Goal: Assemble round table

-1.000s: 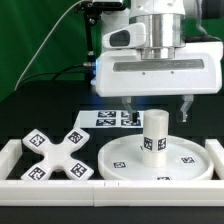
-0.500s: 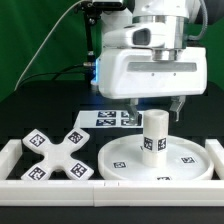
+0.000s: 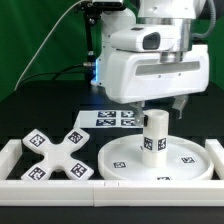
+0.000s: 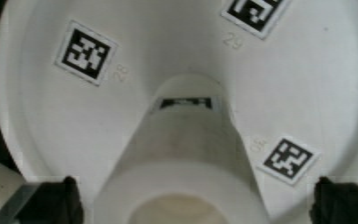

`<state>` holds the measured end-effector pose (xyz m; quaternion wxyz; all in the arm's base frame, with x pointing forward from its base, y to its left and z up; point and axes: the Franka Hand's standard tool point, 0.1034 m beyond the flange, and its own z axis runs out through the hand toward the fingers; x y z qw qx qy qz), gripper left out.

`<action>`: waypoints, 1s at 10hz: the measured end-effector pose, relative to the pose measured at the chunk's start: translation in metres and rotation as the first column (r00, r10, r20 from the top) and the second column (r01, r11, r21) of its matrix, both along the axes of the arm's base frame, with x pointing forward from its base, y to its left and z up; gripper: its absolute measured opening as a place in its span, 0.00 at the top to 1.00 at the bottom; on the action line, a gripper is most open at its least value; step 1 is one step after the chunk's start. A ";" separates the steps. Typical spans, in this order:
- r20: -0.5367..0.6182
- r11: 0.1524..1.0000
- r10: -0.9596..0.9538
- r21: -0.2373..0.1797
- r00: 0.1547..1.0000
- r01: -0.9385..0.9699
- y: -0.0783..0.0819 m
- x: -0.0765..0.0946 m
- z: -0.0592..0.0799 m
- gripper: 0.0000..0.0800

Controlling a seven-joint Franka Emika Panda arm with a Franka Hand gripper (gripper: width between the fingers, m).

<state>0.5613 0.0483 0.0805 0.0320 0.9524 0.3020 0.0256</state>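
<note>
The large white round disc (image 3: 157,158) lies flat at the exterior view's right, with the short cylindrical leg (image 3: 153,135) standing upright on its middle. My gripper (image 3: 158,105) hangs open just above the leg, one finger on each side of its top, touching nothing. The wrist view looks down the leg (image 4: 190,140) onto the disc (image 4: 149,40) with its tags, and both dark fingertips (image 4: 57,200) show far apart at the picture's edge. The white X-shaped cross base (image 3: 55,154) lies loose at the exterior view's left.
The marker board (image 3: 107,119) lies flat behind the parts, on the black table. A white rail (image 3: 60,186) borders the table's front, with raised ends at both sides. A green backdrop stands behind.
The gripper has turned in place over the leg. The gripper stays open. The parts have not moved.
</note>
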 end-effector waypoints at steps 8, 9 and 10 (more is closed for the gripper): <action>0.015 0.944 -0.329 0.027 0.944 0.329 -0.001 0.000 -0.001 0.50; 0.041 0.918 -0.396 0.042 0.917 0.395 -0.001 0.004 -0.001 0.50; 0.055 0.868 -0.496 0.060 0.866 0.493 -0.003 0.004 -0.001 0.50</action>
